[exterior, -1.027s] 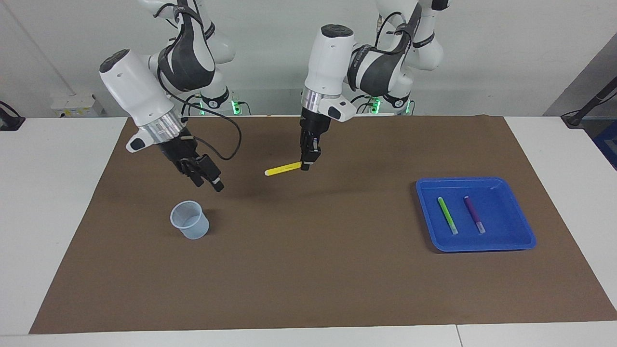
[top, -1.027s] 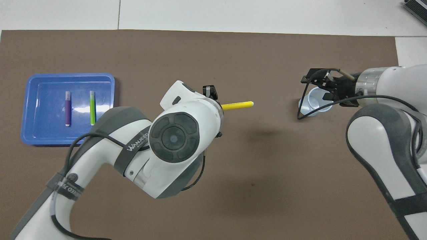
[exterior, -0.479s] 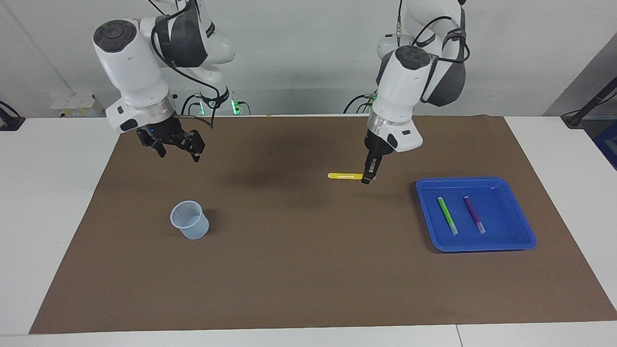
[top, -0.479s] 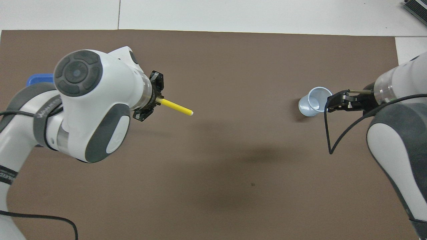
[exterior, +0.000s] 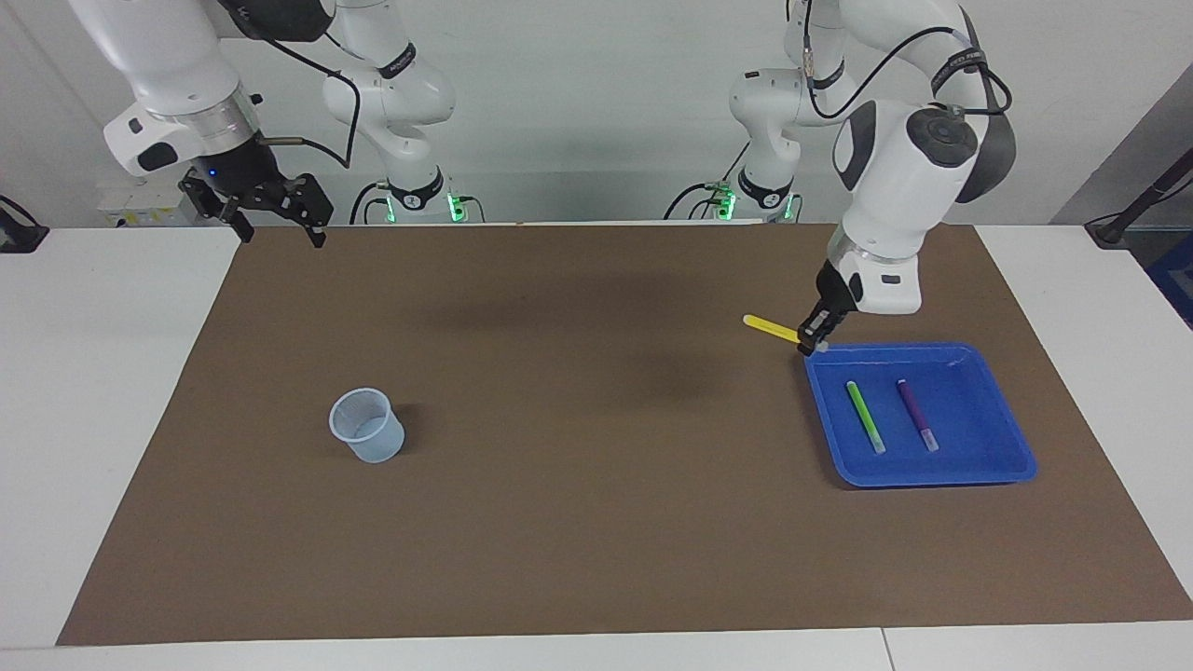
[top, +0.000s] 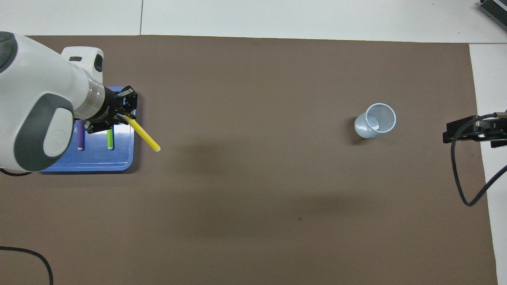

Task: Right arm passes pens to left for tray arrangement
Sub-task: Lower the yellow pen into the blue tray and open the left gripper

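I see left gripper [exterior: 814, 340] fingers clamped on yellow pen [exterior: 770, 326] over tray [exterior: 1011, 436] corner; right gripper [exterior: 272, 216] fingers wide, raised.

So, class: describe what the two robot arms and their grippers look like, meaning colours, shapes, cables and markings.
Both arms are white, rounded and jointed, with dark grey joint covers, silver wrist rings and green lights at their bases. Each ends in a black two-finger gripper. The left gripper has slim fingers. The right gripper looks bulkier, with a small blue wrist light and a loose black cable.
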You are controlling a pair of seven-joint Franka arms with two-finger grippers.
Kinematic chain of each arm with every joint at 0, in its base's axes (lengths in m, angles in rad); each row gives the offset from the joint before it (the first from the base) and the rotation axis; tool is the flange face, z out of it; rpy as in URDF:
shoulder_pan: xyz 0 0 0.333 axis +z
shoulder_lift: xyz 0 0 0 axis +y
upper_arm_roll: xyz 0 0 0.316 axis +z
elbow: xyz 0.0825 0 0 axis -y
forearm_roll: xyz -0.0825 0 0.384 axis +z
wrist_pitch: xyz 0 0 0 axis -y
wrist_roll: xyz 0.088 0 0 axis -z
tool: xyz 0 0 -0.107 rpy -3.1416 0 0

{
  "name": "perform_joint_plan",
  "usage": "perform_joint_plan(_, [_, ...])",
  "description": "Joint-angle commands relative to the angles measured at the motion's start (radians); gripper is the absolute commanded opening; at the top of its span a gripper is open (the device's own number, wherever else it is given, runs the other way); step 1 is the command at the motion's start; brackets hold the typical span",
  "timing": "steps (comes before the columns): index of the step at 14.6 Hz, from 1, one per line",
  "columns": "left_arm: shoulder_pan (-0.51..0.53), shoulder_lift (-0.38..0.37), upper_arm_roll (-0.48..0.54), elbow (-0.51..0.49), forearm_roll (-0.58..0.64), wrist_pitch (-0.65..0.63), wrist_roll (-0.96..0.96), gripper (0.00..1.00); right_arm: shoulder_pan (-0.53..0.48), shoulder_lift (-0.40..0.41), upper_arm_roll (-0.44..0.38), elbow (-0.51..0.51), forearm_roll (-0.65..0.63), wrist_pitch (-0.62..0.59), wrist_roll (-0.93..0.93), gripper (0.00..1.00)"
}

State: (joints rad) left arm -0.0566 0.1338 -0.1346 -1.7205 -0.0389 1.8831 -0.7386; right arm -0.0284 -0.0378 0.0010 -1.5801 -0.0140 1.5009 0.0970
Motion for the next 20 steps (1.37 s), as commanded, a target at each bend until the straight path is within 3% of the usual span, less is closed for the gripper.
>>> perform_joint_plan(1, [0.113,-0.023,-0.004,-0.011,-0.009,-0.038,0.323,0.00,-0.013,0.007,0.010,0.002,-0.001,-0.008,-0.019,1.00])
perform_joint_plan(5, [0.240,0.000,-0.002,-0.033,0.114,0.031,0.767,0.00,-0.011,0.007,0.011,0.002,-0.001,-0.004,-0.023,1.00])
perform_joint_plan(8, [0.311,0.067,-0.002,-0.025,0.207,0.125,0.944,0.00,-0.012,0.007,0.011,0.002,-0.001,-0.004,-0.022,1.00])
perform_joint_plan(11, [0.343,0.170,-0.003,0.032,0.335,0.154,0.964,0.00,-0.005,0.007,0.013,0.003,-0.003,-0.004,-0.022,1.00])
perform_joint_plan(14, [0.348,0.269,-0.002,0.036,0.323,0.260,0.957,0.00,-0.008,0.007,0.013,0.002,-0.001,-0.004,-0.022,1.00])
perform_joint_plan(17, [0.347,0.314,-0.002,0.035,0.304,0.267,0.946,0.00,-0.008,0.007,0.013,0.002,-0.001,-0.004,-0.022,1.00])
perform_joint_plan(20, [0.380,0.325,0.003,0.010,0.307,0.355,0.935,0.00,-0.008,0.007,0.013,0.002,-0.001,-0.004,-0.022,1.00])
